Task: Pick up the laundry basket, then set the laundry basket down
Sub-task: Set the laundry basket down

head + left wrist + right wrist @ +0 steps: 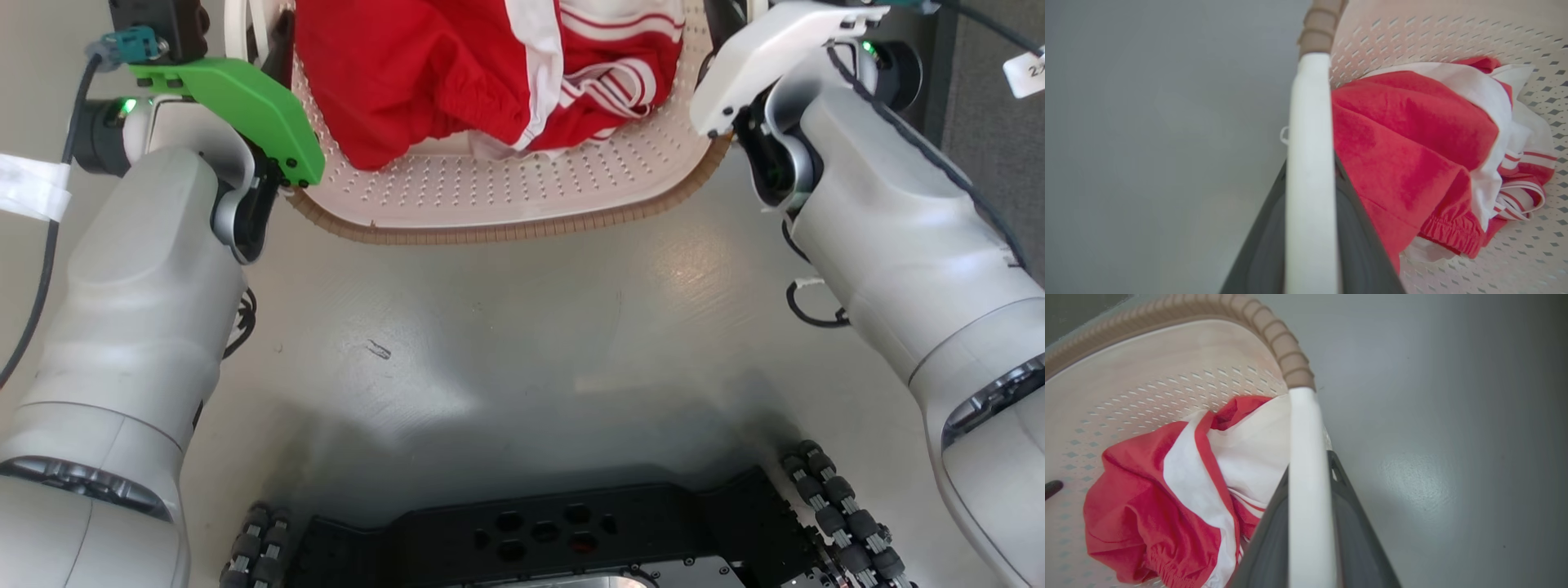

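**Both pincers clamped on the basket's side handles**

Lowest in the head view lies the robot's black base [555,531], with roller wheels [841,514] at its corners. It stands on a glossy grey floor [522,343] that bears a small dark scuff [378,349]. The left forearm [131,327] rises along the left edge and the right forearm [898,245] along the right, both angled inward toward the top of the frame. A green plate [237,106] sits on the left wrist. Between the wrists, at top centre, is the laundry basket [506,233], its brown rim nearest the base and a red and white garment [424,73] heaped inside. A white tag [1027,72] hangs at the upper right edge.

The wrist views add the grip that the wrist housings cover in the head view. In the left wrist view the left gripper [1310,171] has its two dark fingers closed tight on either side of a white handle [1308,102]. The garment and perforated wall are to the right, bare floor to the left. The right wrist view mirrors this: the right gripper [1309,469] is pinched on the second handle [1302,424], with the basket at left and floor at right. Whether the basket touches the floor cannot be told.
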Robot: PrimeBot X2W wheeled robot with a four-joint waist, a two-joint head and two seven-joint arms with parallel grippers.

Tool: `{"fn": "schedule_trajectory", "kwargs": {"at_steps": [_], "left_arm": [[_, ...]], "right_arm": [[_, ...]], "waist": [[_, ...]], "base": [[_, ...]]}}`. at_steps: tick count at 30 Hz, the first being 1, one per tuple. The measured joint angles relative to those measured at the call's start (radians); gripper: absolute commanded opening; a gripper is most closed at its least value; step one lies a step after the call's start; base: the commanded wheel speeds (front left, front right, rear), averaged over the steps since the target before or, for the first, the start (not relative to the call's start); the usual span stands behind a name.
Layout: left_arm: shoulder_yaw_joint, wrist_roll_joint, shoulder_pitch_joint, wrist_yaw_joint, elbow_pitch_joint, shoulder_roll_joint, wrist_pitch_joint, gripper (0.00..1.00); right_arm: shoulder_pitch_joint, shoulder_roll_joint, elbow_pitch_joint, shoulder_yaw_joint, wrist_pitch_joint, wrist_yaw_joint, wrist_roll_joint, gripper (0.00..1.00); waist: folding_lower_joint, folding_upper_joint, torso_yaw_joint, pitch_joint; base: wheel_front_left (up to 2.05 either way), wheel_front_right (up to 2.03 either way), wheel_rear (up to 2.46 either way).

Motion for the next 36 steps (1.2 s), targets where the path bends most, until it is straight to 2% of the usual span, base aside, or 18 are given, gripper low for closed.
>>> {"fn": "schedule_trajectory", "kwargs": {"at_steps": [9,10,11,12,13,14,15,16,19,20,21,22,28,36], "left_arm": [[-0.002,0.0,-0.006,-0.002,0.013,0.001,-0.029,0.0],[-0.002,0.0,-0.006,-0.002,0.015,0.001,-0.031,0.0],[-0.004,0.0,-0.008,-0.002,0.017,0.001,-0.033,0.0],[-0.005,0.0,-0.01,-0.003,0.02,0.001,-0.033,0.0],[-0.006,0.0,-0.012,-0.003,0.023,0.001,-0.033,0.0],[-0.009,0.0,-0.015,-0.003,0.026,0.001,-0.033,0.0],[-0.013,0.0,-0.018,-0.003,0.028,0.0,-0.033,0.0],[-0.018,0.001,-0.022,-0.004,0.029,-0.002,-0.033,0.0],[-0.028,0.012,-0.026,-0.011,0.034,-0.009,-0.033,0.0],[-0.029,0.015,-0.026,-0.011,0.038,-0.009,-0.033,0.22],[-0.031,0.016,-0.026,-0.012,0.044,-0.01,-0.031,0.77],[-0.033,0.016,-0.023,-0.012,0.057,-0.013,-0.024,1.0],[-0.043,0.016,0.006,-0.013,0.085,-0.036,-0.01,1.0],[-0.048,0.016,0.006,-0.013,0.093,-0.037,-0.011,1.0]], "right_arm": [[-0.002,-0.003,-0.028,-0.043,0.0,-0.009,-0.044,0.0],[-0.002,-0.003,-0.03,-0.046,0.0,-0.01,-0.048,0.06],[-0.001,-0.003,-0.032,-0.05,0.0,-0.01,-0.052,0.27],[0.0,-0.002,-0.034,-0.054,0.0,-0.01,-0.053,0.41],[0.001,-0.002,-0.038,-0.059,0.0,-0.009,-0.056,0.48],[0.001,-0.002,-0.044,-0.064,-0.002,-0.009,-0.06,0.79],[0.001,-0.001,-0.048,-0.069,-0.004,-0.009,-0.063,0.96],[0.001,-0.001,-0.05,-0.072,-0.006,-0.009,-0.065,1.0],[0.004,0.003,-0.053,-0.081,-0.006,-0.009,-0.078,1.0],[0.007,0.004,-0.053,-0.084,-0.006,-0.008,-0.081,1.0],[0.01,0.005,-0.054,-0.088,-0.006,-0.008,-0.086,1.0],[0.014,0.007,-0.056,-0.093,-0.006,-0.008,-0.089,1.0],[0.027,0.01,-0.056,-0.109,-0.007,-0.008,-0.102,1.0],[0.045,0.01,-0.056,-0.128,-0.008,-0.003,-0.125,1.0]], "waist": [[-0.0001,0.0,-0.002,0.01],[-0.0001,0.0,-0.002,0.01],[-0.0001,0.0,-0.002,0.01],[-0.0001,0.0,-0.003,0.01],[-0.0001,0.0,-0.003,0.01],[-0.0001,0.0,-0.003,0.01],[-0.0001,0.0,-0.004,0.009],[-0.0001,0.0,-0.004,0.008],[-0.0001,0.0,-0.005,0.005],[-0.0001,0.0,-0.005,0.004],[-0.0001,0.0,-0.005,0.003],[-0.0001,0.0,-0.006,0.001],[-0.0001,0.0,-0.007,-0.016],[0.0,0.0,-0.009,-0.039]], "base": [[0.0,0.0,0.0],[0.0,0.0,0.0],[0.0,0.0,0.0],[0.0,0.0,0.0],[0.0,0.0,0.0],[0.0,0.0,0.0],[0.0,0.0,0.0],[0.0,0.0,0.0],[0.0,0.0,0.0],[0.0,0.0,0.0],[0.0,0.0,0.0],[0.0,0.0,0.0],[0.0,0.0,0.0],[0.0,0.0,0.0]]}}
